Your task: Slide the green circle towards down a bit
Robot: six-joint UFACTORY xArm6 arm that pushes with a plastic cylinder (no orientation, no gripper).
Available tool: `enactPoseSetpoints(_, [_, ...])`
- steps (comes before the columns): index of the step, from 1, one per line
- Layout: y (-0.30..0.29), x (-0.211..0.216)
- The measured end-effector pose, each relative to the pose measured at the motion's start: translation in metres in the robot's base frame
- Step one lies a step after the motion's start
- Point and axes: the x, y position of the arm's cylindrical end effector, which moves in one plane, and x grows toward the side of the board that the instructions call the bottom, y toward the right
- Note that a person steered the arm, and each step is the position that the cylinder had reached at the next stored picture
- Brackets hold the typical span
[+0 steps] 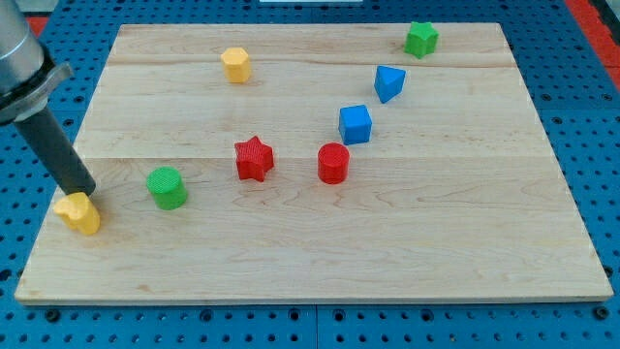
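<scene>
The green circle stands on the wooden board at the view's left. My tip is at the board's left edge, to the left of the green circle and apart from it. The tip sits right above a yellow block and seems to touch its top.
A red star and a red circle stand at the middle. A blue cube and a blue triangle-like block lie up and right of them. A yellow hexagon and a green star are near the top.
</scene>
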Motion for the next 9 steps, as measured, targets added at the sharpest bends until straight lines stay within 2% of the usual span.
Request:
enactPoseSetpoints(2, [0.0, 0.037])
enactPoseSetpoints(4, [0.0, -0.04])
enactPoseSetpoints(5, [0.006, -0.064])
enactPoseSetpoints(9, [0.012, -0.08])
